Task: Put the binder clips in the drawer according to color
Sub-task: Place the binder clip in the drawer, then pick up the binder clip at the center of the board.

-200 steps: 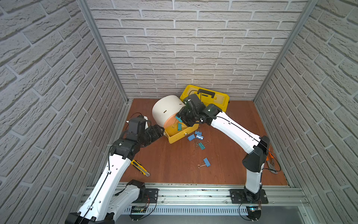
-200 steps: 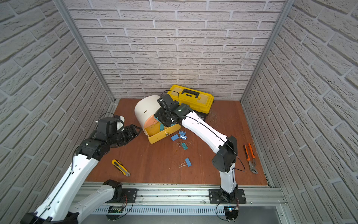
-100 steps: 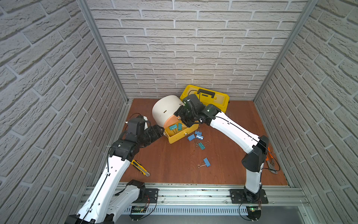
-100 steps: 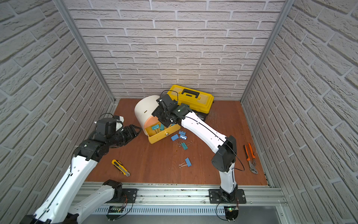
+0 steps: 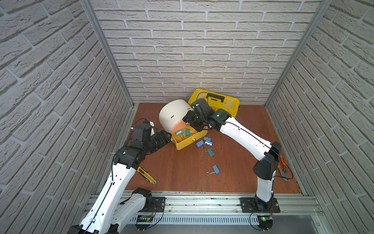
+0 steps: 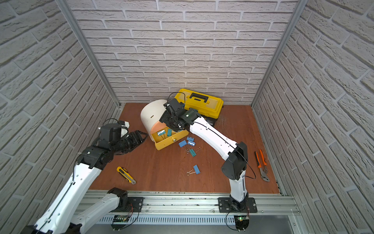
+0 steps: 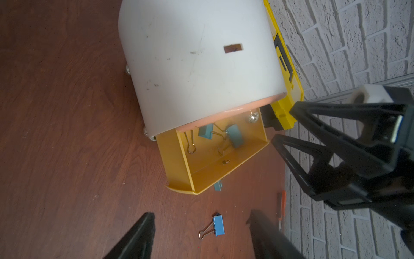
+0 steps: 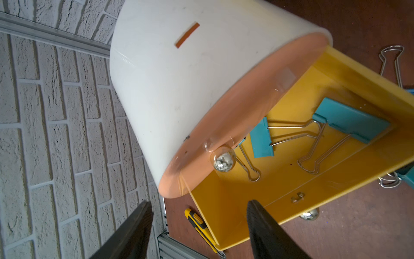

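Note:
The drawer cabinet (image 5: 174, 115) is a white drum with its yellow drawer (image 5: 189, 141) pulled out. Three teal binder clips (image 8: 261, 139) (image 8: 351, 120) lie inside that drawer. My right gripper (image 8: 199, 203) hovers over the drawer's back end (image 5: 194, 124), open and empty. My left gripper (image 7: 201, 213) is raised, to the left of the drawer (image 5: 165, 138), and is also open and empty. Loose blue clips (image 5: 206, 141) and a teal one (image 5: 210, 152) lie just right of the drawer front. A single blue clip (image 5: 215, 169) lies nearer the front.
A yellow-black toolbox (image 5: 220, 101) stands behind the cabinet against the back wall. A yellow utility knife (image 5: 146, 175) lies beside my left arm. Orange pliers (image 6: 262, 164) lie by the right wall. Brick walls close in three sides.
My right gripper has opened and a teal clip has dropped from it into the yellow drawer. The gripper has since drawn back a little toward the cabinet. The left arm has barely moved.

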Tool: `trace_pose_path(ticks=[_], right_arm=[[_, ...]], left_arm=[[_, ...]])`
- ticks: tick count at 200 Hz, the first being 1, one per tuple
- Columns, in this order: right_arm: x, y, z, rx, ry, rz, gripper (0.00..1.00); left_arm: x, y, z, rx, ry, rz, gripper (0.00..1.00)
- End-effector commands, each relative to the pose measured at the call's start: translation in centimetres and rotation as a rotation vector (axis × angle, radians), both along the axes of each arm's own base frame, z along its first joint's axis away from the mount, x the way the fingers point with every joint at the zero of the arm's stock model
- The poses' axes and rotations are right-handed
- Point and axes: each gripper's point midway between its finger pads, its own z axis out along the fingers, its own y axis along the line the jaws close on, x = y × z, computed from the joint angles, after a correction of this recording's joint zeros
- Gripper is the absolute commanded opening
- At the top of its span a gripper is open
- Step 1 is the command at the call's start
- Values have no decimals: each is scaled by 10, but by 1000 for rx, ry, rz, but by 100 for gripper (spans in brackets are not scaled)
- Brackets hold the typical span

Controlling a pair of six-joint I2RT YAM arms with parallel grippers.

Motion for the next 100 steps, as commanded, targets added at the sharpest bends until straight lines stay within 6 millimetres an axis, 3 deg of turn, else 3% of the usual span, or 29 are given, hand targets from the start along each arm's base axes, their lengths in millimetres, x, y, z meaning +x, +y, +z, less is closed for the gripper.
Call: trace_pose_path(ticks=[1,52,100], right_arm=[[-9,-9,32,-6,-93,88,69],[-20,-33,53,-52,-255,134,69],[-35,-73,41,-234,-293,164,68]], left_arm=[[5,-5,16,9,-59,-4,71],[5,-26,21,35,-84,-50,71],[2,-51,20,57,-98,-105,71]])
